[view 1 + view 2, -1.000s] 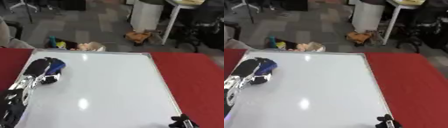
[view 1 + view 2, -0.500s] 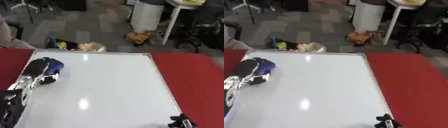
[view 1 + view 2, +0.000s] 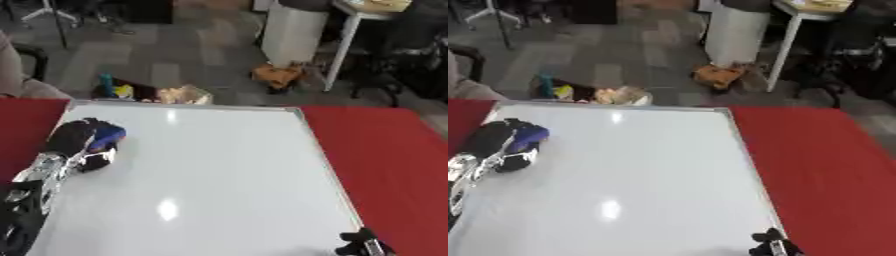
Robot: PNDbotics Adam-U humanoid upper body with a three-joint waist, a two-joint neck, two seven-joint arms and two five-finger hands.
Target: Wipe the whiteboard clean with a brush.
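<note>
The whiteboard [image 3: 227,175] lies flat on the red table, its white surface showing no marks, only two glare spots. My left hand [image 3: 77,142] rests on the board's far left part, fingers curled round a blue brush [image 3: 107,136]. My left arm runs back to the lower left corner. At the bottom edge, by the board's near right corner, only the dark fingertips of my right hand [image 3: 360,243] show.
The red table [image 3: 389,160] stretches right of the board and a strip of it lies left. Beyond the far edge is grey floor with small objects [image 3: 153,92], a white cabinet [image 3: 293,35] and chair legs.
The whole picture has not shifted, so the camera has not moved. My left hand with the brush has moved slightly left on the board. The right fingertips are unchanged.
</note>
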